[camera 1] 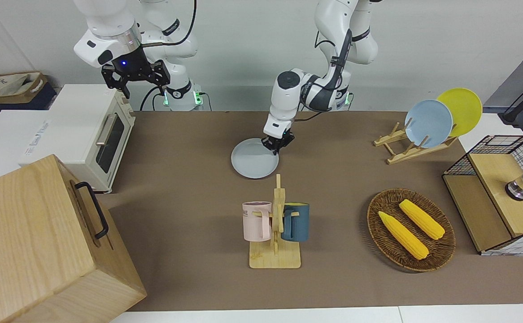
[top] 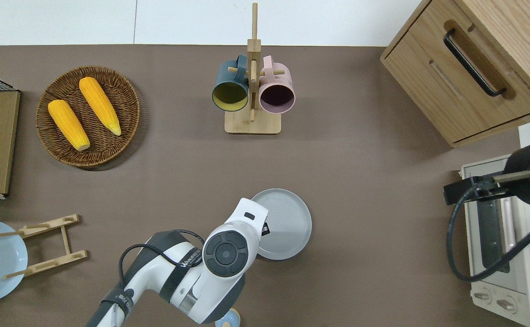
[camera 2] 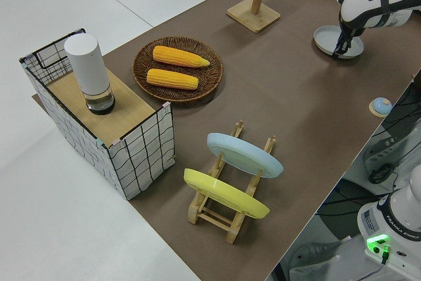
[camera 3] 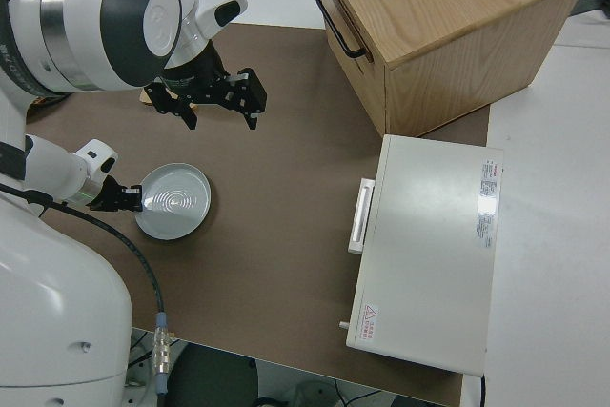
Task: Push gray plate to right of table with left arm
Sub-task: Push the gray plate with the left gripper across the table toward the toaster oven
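With claw (camera 1: 277, 144) tips low at plate (camera 1: 253, 159) rim, spread unclear, on counter (camera 1: 189, 148): could ride over rim and slip off, stalling the push.

You see a pale gray plate (top: 287, 225) with faint rings on the matte brown table (top: 360, 159), navy (top: 230, 86) and pink (top: 277, 88) mugs, yellow corn (top: 99, 104) in a dark woven basket (top: 124, 136).
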Controlling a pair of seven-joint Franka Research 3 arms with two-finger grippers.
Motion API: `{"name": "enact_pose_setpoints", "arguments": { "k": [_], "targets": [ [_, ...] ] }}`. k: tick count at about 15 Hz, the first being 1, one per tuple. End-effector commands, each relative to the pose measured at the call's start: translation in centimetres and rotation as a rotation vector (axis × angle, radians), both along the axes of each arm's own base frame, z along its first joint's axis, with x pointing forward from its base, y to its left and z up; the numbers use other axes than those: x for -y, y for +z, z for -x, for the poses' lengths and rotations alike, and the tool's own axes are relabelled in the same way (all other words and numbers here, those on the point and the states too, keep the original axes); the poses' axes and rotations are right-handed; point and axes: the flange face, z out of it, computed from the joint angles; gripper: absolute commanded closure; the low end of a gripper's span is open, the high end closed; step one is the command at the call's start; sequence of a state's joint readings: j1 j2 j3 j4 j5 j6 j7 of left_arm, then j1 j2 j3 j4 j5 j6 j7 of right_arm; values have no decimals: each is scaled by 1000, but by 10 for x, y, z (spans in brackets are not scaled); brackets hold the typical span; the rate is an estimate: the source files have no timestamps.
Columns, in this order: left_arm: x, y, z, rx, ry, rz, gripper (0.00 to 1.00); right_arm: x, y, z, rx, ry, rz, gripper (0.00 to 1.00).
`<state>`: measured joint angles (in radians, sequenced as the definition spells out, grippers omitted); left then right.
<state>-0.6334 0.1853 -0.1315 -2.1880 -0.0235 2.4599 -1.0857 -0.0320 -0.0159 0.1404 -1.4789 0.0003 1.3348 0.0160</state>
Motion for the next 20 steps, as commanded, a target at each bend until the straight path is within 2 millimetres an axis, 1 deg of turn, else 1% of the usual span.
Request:
{"name": "enact_pose_setpoints", "arguments": {
  "k": [1,4,5,7,8,9,10,11,12,13,16,18,19,20],
  "targets": [
    [26,-2,-3,-3,28,-1,1000,1,4,3,-4,-14,-2,17],
    [39,2,-2,3,43,11,1000,1,4,3,-4,-15,-1,17],
    [44,1,3,1,41,10,1000,1,4,3,-4,-14,-2,17],
    [46,-1,4,-1,40,10,1000,1,4,3,-4,-14,-2,17],
    [45,0,3,-1,41,9,916,1,4,3,-4,-14,-2,17],
    [45,0,3,-1,41,9,724,1,4,3,-4,-14,-2,17],
    [44,0,2,1,37,8,445,1,4,3,-4,-15,-1,17],
    [44,1,1,4,36,8,334,1,4,3,-4,-14,-2,17],
    [43,2,0,4,38,8,128,1,4,3,-4,-15,-1,17],
    [43,4,-1,6,39,10,4,1,4,3,-4,-15,-1,17],
    [42,8,-3,-2,40,0,0,1,4,3,-4,-14,-2,17],
    [37,18,-7,-9,12,-18,0,1,4,3,-4,-14,-2,17],
    [34,27,-10,-12,-23,-29,0,1,4,3,-4,-14,-2,17],
    [26,37,-14,-20,-58,-45,0,1,4,3,-4,-14,-2,17]
  ]
}}
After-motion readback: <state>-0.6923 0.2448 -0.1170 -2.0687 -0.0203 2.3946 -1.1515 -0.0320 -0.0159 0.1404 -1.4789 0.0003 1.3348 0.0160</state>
